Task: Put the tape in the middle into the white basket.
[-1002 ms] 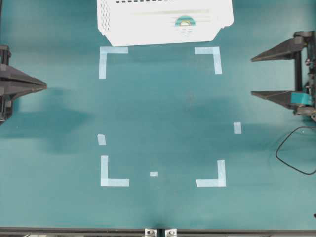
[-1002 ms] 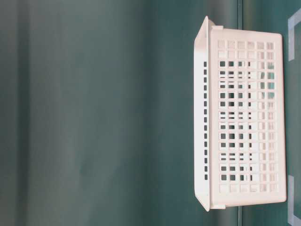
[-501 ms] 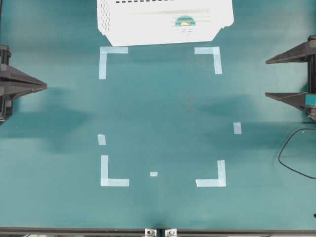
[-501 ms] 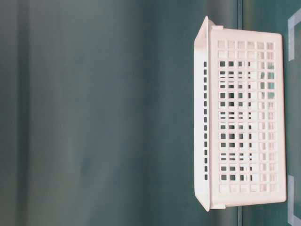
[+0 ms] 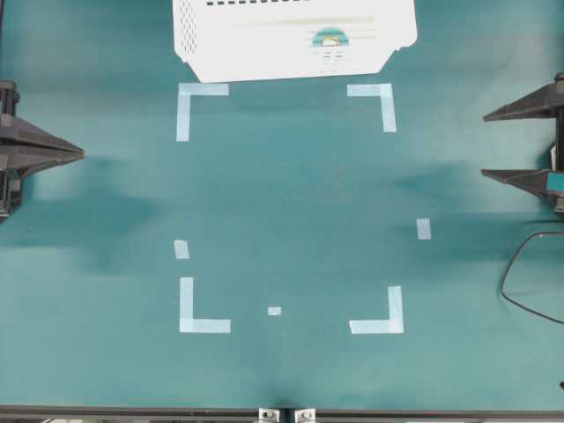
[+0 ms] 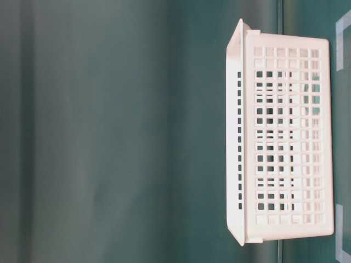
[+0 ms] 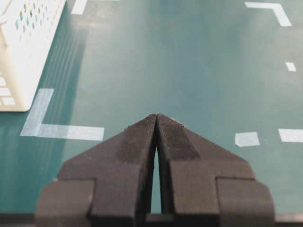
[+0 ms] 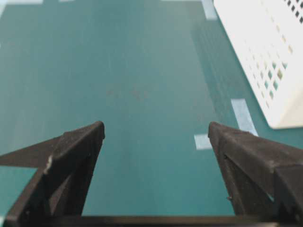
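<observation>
The tape (image 5: pixel 330 38), a small turquoise ring with a tan core, lies inside the white basket (image 5: pixel 247 48) at the far middle of the table. The basket's slotted side fills the right of the table-level view (image 6: pixel 285 142), and it also shows in the left wrist view (image 7: pixel 23 47) and the right wrist view (image 8: pixel 265 47). My left gripper (image 5: pixel 79 154) rests at the left edge, shut and holding nothing (image 7: pixel 156 116). At the right edge, my right gripper (image 5: pixel 484 145) stands wide open with only bare table between its fingers (image 8: pixel 156 127).
Pale-blue L-shaped corner marks (image 5: pixel 189 101) and short strips (image 5: pixel 424 228) outline a rectangle on the teal table. A black cable (image 5: pixel 520 291) loops at the right edge. The table's front edge (image 5: pixel 282 410) carries two small metal brackets.
My right gripper has drawn back to the right, toward the table's edge, still open. The cable loop shifted right with it. The left gripper, tape and basket have not moved.
</observation>
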Tool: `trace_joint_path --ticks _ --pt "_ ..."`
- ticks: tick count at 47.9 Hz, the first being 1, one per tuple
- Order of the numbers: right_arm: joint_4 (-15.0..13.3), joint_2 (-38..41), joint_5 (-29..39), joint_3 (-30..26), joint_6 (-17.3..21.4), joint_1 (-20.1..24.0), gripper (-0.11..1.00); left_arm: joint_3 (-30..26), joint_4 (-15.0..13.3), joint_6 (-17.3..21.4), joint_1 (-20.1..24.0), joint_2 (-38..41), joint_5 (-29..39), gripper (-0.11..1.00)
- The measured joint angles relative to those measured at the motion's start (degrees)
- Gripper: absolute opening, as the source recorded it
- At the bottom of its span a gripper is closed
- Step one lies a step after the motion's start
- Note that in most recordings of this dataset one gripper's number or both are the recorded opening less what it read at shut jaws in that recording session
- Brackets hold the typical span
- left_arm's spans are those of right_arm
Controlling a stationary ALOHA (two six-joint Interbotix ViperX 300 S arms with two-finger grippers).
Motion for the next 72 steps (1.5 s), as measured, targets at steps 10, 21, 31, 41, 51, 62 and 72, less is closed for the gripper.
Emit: trace_joint_path --ticks 10,21,31,41,51,62,72 --pt "-0.1 -0.1 0.8 1.0 0.4 0.0 0.97 -0.1 0.0 0.1 0.0 0.0 0.0 -0.11" --pt "-0.1 -0.1 0.9 2.1 0.4 0.0 0.97 0.0 0.0 0.1 0.0 0.1 0.0 -0.11" --pt "-0.1 -0.1 0.7 2.5 0.4 0.0 0.97 0.0 0.0 0.1 0.0 0.0 0.0 -0.11" --pt "-0.1 -0.1 0.6 2.6 0.4 0.0 0.97 -0.1 -0.1 0.1 0.0 0.0 0.0 -0.11" --pt "-0.1 -0.1 0.1 3.1 0.4 0.0 0.97 0.0 0.0 0.1 0.0 0.0 0.0 -0.11" --pt "-0.1 -1.4 -3.4 5.5 0.4 0.0 0.97 0.0 0.0 0.1 0.0 0.0 0.0 -0.11" --pt "0.0 -3.2 -4.7 6.9 0.4 0.0 0.97 0.0 -0.1 0.1 0.0 0.0 0.0 -0.11"
